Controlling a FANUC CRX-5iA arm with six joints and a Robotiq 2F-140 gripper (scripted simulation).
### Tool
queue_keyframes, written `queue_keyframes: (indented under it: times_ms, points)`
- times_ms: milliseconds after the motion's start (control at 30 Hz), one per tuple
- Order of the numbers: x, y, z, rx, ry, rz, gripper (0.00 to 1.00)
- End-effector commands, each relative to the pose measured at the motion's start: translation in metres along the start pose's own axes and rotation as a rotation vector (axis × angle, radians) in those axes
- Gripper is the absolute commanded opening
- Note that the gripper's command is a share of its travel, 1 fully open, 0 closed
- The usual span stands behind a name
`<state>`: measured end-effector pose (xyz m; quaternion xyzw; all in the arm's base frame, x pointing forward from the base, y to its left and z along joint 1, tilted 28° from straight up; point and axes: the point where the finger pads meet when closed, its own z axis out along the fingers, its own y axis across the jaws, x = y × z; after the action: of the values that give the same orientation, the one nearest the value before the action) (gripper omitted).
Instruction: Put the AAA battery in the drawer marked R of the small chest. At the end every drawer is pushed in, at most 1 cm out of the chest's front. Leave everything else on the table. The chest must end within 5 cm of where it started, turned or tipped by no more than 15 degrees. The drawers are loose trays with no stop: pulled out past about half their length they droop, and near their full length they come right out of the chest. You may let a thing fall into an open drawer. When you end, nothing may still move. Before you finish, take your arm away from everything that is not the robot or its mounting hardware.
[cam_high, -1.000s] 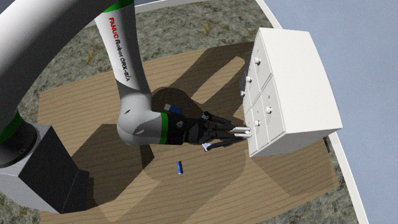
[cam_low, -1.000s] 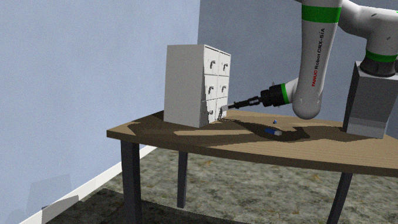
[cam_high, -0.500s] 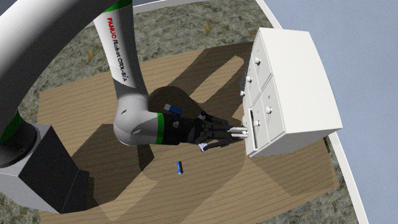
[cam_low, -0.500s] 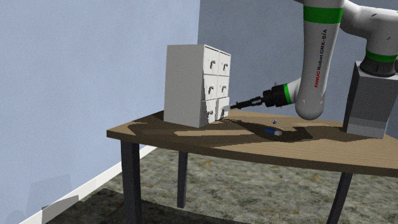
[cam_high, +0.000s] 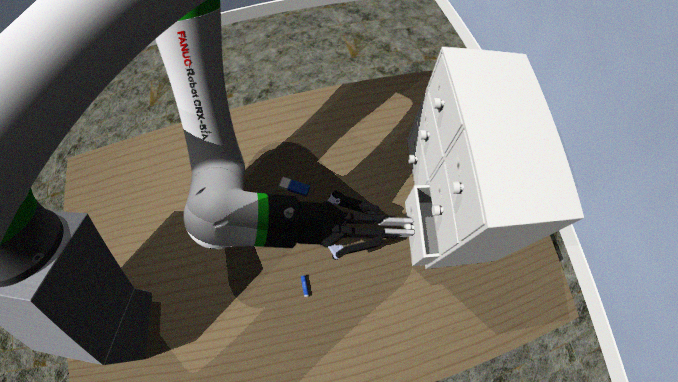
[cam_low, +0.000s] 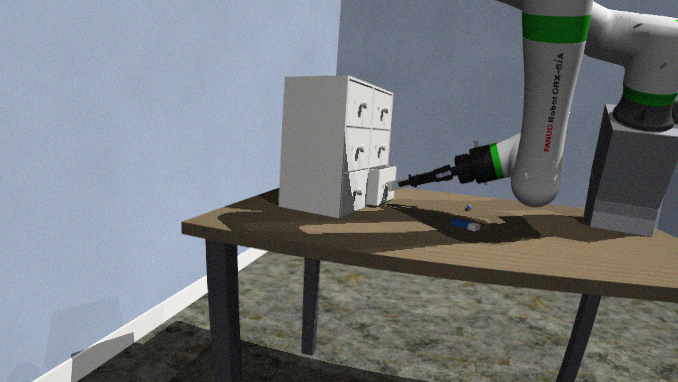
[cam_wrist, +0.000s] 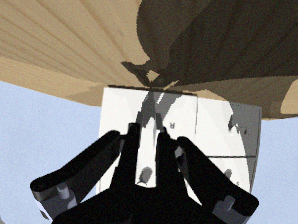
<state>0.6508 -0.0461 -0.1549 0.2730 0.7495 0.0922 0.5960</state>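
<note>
The white chest (cam_high: 500, 145) (cam_low: 310, 145) (cam_wrist: 220, 129) stands at the table's far end. One bottom-row drawer (cam_high: 422, 225) (cam_low: 380, 186) is pulled a short way out; the other drawers are in. I cannot read any drawer letters. My gripper (cam_high: 411, 226) (cam_low: 395, 184) (cam_wrist: 148, 121) reaches level at that drawer's front and is shut on its knob. The AAA battery (cam_high: 305, 285) (cam_low: 468, 207), small and blue, lies on the table (cam_high: 150, 150) (cam_low: 550, 260) below and behind the gripper, apart from it.
A blue and grey block (cam_high: 295, 186) (cam_low: 465, 224) lies on the table beside the arm's wrist. The robot's grey base (cam_high: 65, 280) (cam_low: 630, 175) stands at the near end. The chest stands close to the table's edges.
</note>
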Motion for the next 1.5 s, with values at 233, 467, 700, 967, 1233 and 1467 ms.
queue_keyframes:
  times_ms: [233,467,700,967,1233,1467]
  points:
    - [0.004,0.000,-0.012,0.000,0.000,0.000,0.08]
    - [0.007,0.000,-0.021,0.000,0.000,0.000,0.08]
    - [0.009,0.000,-0.026,0.000,0.000,0.000,0.08]
    - [0.011,0.000,-0.031,0.000,0.000,0.000,0.08]
    - [0.012,0.000,-0.033,0.000,0.000,0.000,0.08]
    - [0.012,0.000,-0.034,0.000,0.000,0.000,0.08]
